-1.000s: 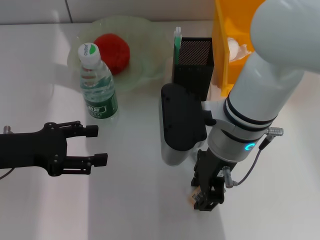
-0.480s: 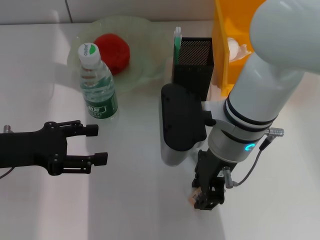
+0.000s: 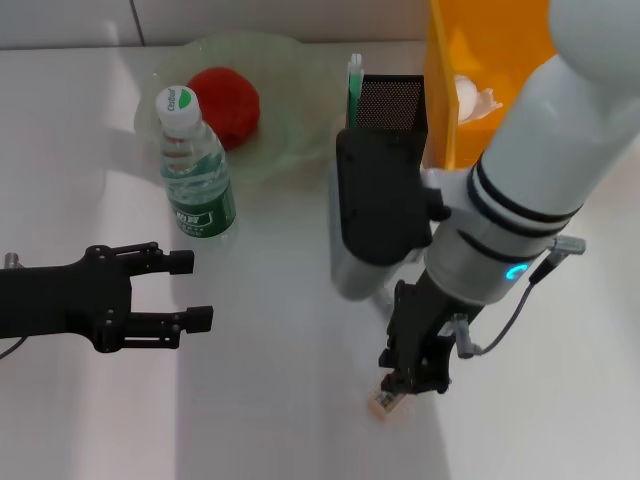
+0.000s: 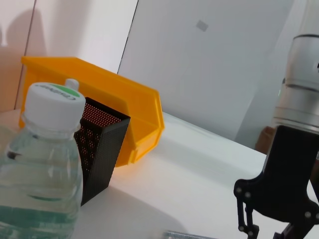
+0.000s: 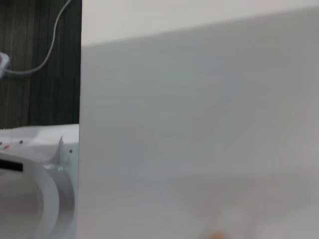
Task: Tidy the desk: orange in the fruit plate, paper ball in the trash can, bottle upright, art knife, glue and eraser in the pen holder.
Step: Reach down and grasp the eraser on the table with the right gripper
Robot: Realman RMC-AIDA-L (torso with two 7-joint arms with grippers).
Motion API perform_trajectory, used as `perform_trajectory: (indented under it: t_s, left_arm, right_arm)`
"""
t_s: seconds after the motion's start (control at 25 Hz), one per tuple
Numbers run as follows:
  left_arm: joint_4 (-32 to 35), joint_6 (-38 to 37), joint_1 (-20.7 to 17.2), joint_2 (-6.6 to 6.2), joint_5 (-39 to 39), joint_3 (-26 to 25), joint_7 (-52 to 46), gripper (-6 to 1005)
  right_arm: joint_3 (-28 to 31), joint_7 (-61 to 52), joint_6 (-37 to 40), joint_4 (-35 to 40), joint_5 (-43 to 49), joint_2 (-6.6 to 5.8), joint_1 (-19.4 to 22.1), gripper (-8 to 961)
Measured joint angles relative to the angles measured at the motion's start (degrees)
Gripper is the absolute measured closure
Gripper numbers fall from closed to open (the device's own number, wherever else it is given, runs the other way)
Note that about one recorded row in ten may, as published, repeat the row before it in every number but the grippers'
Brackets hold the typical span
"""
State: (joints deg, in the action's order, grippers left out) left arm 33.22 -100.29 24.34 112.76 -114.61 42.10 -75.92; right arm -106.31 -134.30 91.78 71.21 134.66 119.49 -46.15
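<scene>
My right gripper [image 3: 408, 380] points down at the table's near middle, partly open just above the eraser [image 3: 384, 403], a tiny tan block that shows at its fingertips. The orange [image 3: 224, 105] lies in the fruit plate [image 3: 292, 62] at the back left. In front of the plate the bottle [image 3: 195, 165] stands upright. The paper ball [image 3: 476, 98] sits inside the trash can [image 3: 490, 40] at the back right. Beside it is the pen holder [image 3: 388, 118], with a green-and-white stick [image 3: 354, 88] at its left corner. My left gripper [image 3: 196, 290] hovers open at the near left, holding nothing.
The left wrist view shows the bottle [image 4: 42, 164] close by, then the pen holder [image 4: 99, 144], the trash can [image 4: 109, 99] and the right gripper [image 4: 271, 199] farther off. My right arm's bulky wrist [image 3: 385, 205] hangs just in front of the pen holder.
My right arm has risen. The eraser shows more fully at its fingertips. The left arm has not moved.
</scene>
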Motion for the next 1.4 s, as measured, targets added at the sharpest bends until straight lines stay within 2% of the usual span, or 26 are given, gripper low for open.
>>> perform_trajectory:
  t_s: [0.16,0.4,0.6,0.84,1.04,1.4]
  left_arm:
    - [0.0,0.11,-0.04,0.0,0.0,0.0,0.13,152]
    - [-0.04,0.27,-0.09,0.01,0.0,0.01,0.21,152]
    - [-0.14,0.31,-0.15,0.01,0.0,0.22,0.27,152]
    - [-0.26,-0.92,-0.17,0.01,0.0,0.03,0.41,152]
    - [-0.35,-0.99,-0.15,0.01,0.03,0.06,0.12,152]
    - [-0.13,-1.05,-0.23,0.29,0.5,-0.78,-0.52,153]
  right_arm:
    - [1.95,0.38,1.61,0.78,0.1,-0.06,0.14,685]
    - [1.52,0.19,3.85,2.71,1.85,0.03,-0.12,787]
    - [0.52,1.86,4.14,4.33,4.83,0.22,-0.03,658]
    - [0.01,9.3,4.88,4.26,3.4,0.32,0.34,438]
    - [-0.33,15.78,5.82,4.28,1.22,0.32,0.44,382]
    - [-1.51,23.39,5.08,2.07,-0.66,0.3,-0.68,390]
